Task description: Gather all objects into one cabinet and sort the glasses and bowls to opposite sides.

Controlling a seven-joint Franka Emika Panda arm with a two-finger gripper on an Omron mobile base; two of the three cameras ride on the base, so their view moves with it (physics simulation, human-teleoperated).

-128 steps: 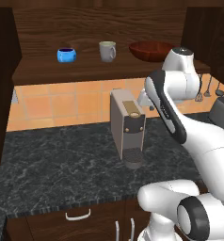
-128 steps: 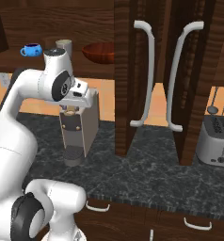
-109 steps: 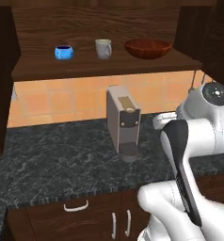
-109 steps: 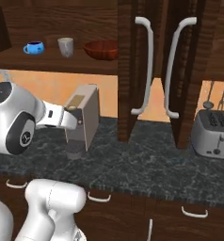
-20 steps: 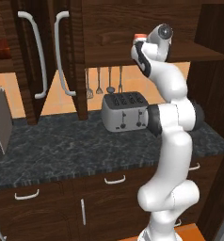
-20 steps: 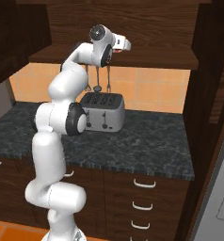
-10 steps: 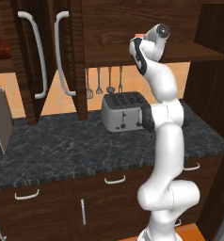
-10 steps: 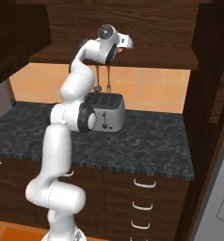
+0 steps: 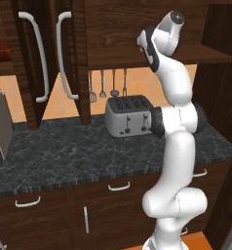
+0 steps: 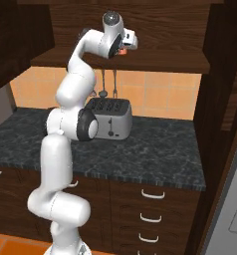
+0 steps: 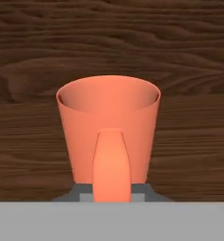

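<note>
gripper (image 11: 112, 197) sits right at the orange-red cup (image 11: 109, 132) on the shelf; jaw spread cannot be told

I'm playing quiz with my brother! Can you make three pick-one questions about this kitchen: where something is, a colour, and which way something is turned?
1. Where is the silver toaster?
A. on the dark counter
B. on the floor
C. up on the shelf

2. What colour is the cup in the hand view?
A. blue
B. orange-red
C. green

3. In the hand view, which way does the cup's handle point?
A. away, behind the cup
B. toward the camera
C. straight up

Answers:
1 A: the toaster stands on the counter.
2 B: the orange-red cup shows it.
3 B: the handle sits on the near side.
</note>
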